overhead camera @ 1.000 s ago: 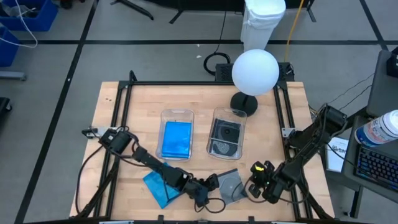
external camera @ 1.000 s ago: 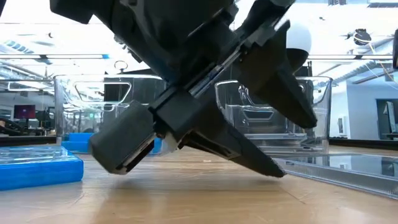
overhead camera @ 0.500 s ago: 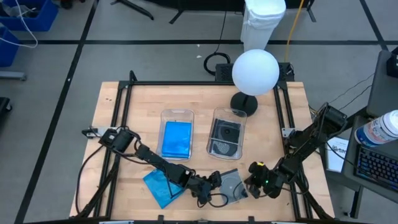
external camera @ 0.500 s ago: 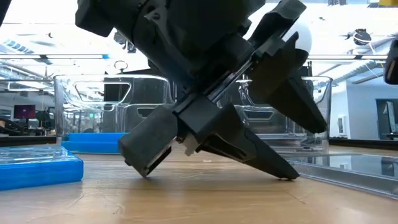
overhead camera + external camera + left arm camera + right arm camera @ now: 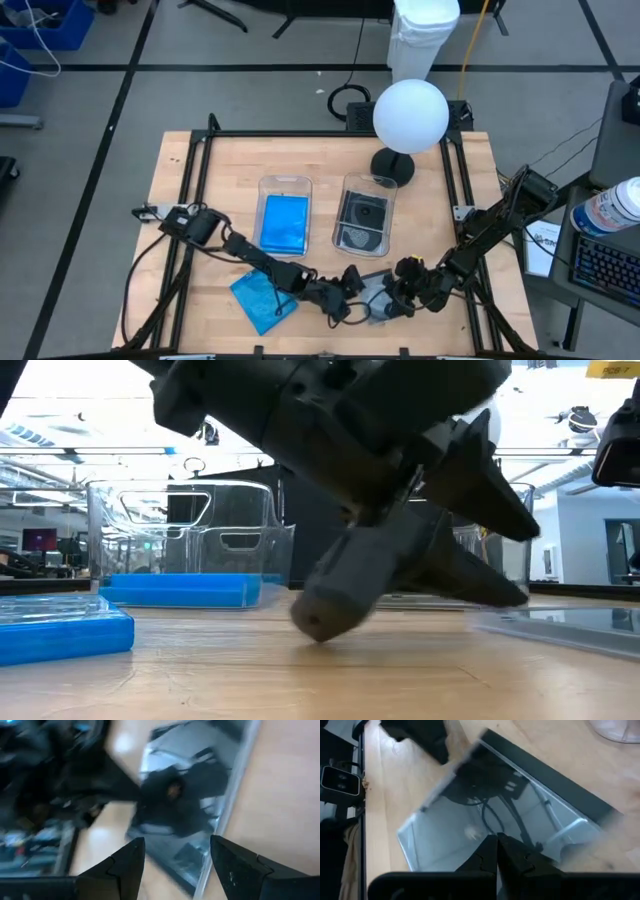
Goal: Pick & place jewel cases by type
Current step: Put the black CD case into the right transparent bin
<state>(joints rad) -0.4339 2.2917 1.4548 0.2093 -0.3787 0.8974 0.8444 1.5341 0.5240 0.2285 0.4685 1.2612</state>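
A clear grey jewel case (image 5: 373,291) lies flat near the table's near edge, between my two grippers; it also shows in the low view (image 5: 570,626). My left gripper (image 5: 349,284) is open and sits low at the case's left side, its fingers (image 5: 131,860) spread before the case (image 5: 222,755). My right gripper (image 5: 394,297) is shut, its tips (image 5: 497,844) over the case's face (image 5: 450,835). A blue jewel case (image 5: 258,300) lies flat farther left. My left gripper slants down from the table's left with its fingers apart; I cannot tell whether a finger touches the case's left edge. My right gripper slants down from the table's right, shut tips over the case's top face (image 5: 485,827); I cannot tell whether they touch it.
Two clear bins stand mid-table: the left one (image 5: 285,182) holds a blue case, the right one (image 5: 368,178) a clear case with a disc. A white globe lamp (image 5: 410,115) on a dark base (image 5: 392,165) stands behind them. A dark frame (image 5: 200,190) runs along the table's sides.
My left gripper has slid toward the table's right, close up to the clear case, and has turned along the way. My right gripper has moved toward the table's left, from beside the case to over it.
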